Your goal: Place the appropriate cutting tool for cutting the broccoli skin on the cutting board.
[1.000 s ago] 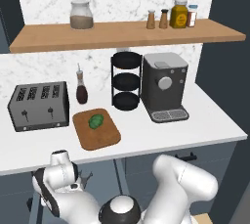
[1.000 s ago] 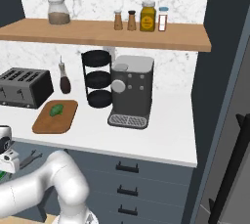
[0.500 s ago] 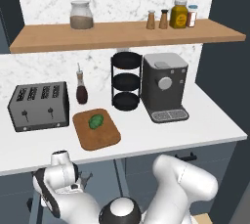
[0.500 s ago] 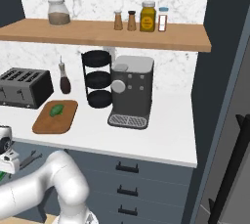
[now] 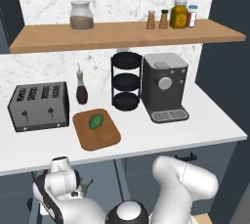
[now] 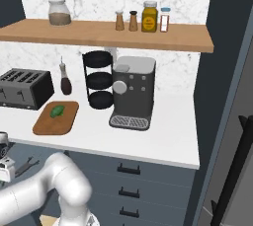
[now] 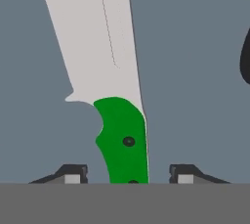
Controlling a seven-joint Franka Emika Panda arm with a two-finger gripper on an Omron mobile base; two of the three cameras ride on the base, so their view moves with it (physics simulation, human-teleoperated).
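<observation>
Hand (image 7: 125,176): seen in hand view, two finger tips (image 7: 73,174) spread wide either side of the knife's green handle, gaps visible on both sides, not closed on it. Contact w/ handle cannot be confirmed.

Knife (image 7: 105,71): lies flat on a plain grey ground directly under the hand, green handle toward bottom of hand view, pale blade running up and away toward top. Where that ground sits relative to the white surface cannot be told from hand view alone. In both base views the arm bends down below the near edge of the surface, at the scene's left; the knife itself is not made out there.

Cutting board (image 5: 96,129): brown, flat on the white surface (image 5: 146,135), left of centre, just right of the toaster (image 5: 39,105). Same board in right base view (image 6: 57,118).

Broccoli (image 5: 95,121): small dark-green lump resting on the board, toward its far half. Also visible in right base view (image 6: 57,111).

Other items on surface: dark bottle (image 5: 81,91) behind the board near the wall; black three-tier stand (image 5: 126,81) to the right of it; grey coffee machine (image 5: 163,87) further right, touching or just beside the stand.

Wooden shelf (image 5: 122,34) above carries a jar (image 5: 81,15) at left and a group of small shakers and bottles (image 5: 171,18) at right.
</observation>
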